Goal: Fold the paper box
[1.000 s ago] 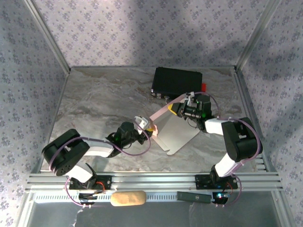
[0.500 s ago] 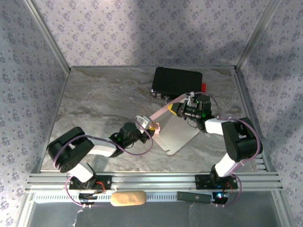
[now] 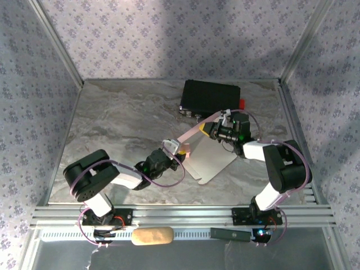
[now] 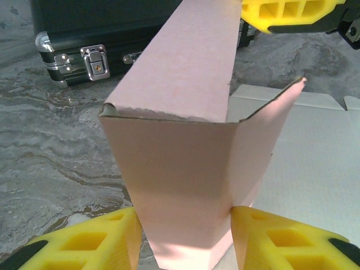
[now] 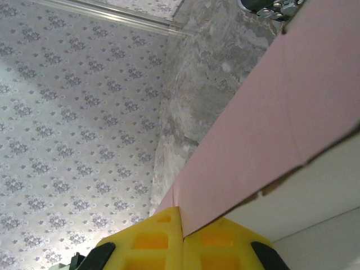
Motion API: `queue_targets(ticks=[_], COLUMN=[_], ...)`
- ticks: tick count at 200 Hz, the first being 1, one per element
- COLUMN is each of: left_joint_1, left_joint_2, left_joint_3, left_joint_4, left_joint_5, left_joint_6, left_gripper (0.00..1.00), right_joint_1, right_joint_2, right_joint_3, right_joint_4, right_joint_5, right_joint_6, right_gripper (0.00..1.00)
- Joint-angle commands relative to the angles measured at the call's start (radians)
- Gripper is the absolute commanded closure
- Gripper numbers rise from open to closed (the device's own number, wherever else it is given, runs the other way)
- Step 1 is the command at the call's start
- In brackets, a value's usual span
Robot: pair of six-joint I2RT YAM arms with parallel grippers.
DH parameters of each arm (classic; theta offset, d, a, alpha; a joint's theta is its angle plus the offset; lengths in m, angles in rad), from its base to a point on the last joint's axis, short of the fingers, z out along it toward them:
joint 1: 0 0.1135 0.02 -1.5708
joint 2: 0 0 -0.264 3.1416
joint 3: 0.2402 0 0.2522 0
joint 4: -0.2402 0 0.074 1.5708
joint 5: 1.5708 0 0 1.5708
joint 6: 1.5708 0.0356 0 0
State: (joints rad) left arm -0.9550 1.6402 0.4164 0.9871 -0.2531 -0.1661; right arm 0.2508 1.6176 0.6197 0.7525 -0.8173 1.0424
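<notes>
right gripper (image 5: 181, 228): jaws are sitting almost together, pinching the pink edge of the paper box (image 5: 270, 107) between the yellow pads (image 5: 152, 244). The gap is looking no wider than the card itself.

left gripper (image 4: 185, 239): jaws are standing partly open with a folded pink flap between the two yellow fingers (image 4: 95, 244). Both appear to be opening around its sides, not gripping the flap.

The top external view is showing the box centre-right on the marble table (image 3: 112, 124). The white panel is lying flat. A long pink strip is rising off it diagonally, from the left gripper at centre up to the right gripper at upper right. A black case (image 3: 210, 97) is sitting just behind the box, with a small red tab (image 3: 242, 103) at its right end.

The left wrist view is adding detail the overhead is not resolving. The flap is creased into a corner with a ragged cut edge along the top. The case's chrome latch (image 4: 95, 64) is showing at upper left, and the other claw's yellow tips are clamping the strip in the top right corner.

The right wrist view is looking along the strip's underside, with the patterned wall (image 5: 73, 112) filling the left side.
</notes>
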Motion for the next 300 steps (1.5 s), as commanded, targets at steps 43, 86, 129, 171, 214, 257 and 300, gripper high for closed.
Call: queue_targets(ticks=[43, 86, 129, 171, 214, 257, 300], left_joint_1=[-0.010, -0.012, -0.014, -0.025, -0.046, -0.053, -0.051], left_joint_2=[0.069, 0.095, 0.110, 0.128, 0.141, 0.177, 0.205], left_joint_3=[0.030, 0.047, 0.068, 0.092, 0.122, 0.149, 0.178], left_joint_4=[0.126, 0.135, 0.126, 0.114, 0.076, 0.082, 0.074], left_joint_5=[-0.131, -0.147, -0.165, -0.194, -0.297, -0.348, -0.368], left_joint_6=[-0.041, -0.050, -0.053, -0.053, -0.052, -0.063, -0.052], left_gripper=[0.59, 0.61, 0.68, 0.71, 0.71, 0.68, 0.71], right_joint_1=[0.024, 0.029, 0.036, 0.047, 0.060, 0.073, 0.072], right_joint_2=[-0.009, -0.003, -0.001, -0.001, -0.008, -0.011, -0.014], right_joint_3=[-0.055, -0.054, -0.056, -0.056, -0.058, -0.058, -0.061], right_joint_4=[-0.111, -0.110, -0.110, -0.110, -0.117, -0.122, -0.125], right_joint_5=[0.050, 0.053, 0.060, 0.072, 0.094, 0.110, 0.107], right_joint_6=[0.030, 0.037, 0.044, 0.055, 0.070, 0.084, 0.087], right_gripper=[1.00, 1.00, 1.00, 1.00, 1.00, 1.00, 1.00])
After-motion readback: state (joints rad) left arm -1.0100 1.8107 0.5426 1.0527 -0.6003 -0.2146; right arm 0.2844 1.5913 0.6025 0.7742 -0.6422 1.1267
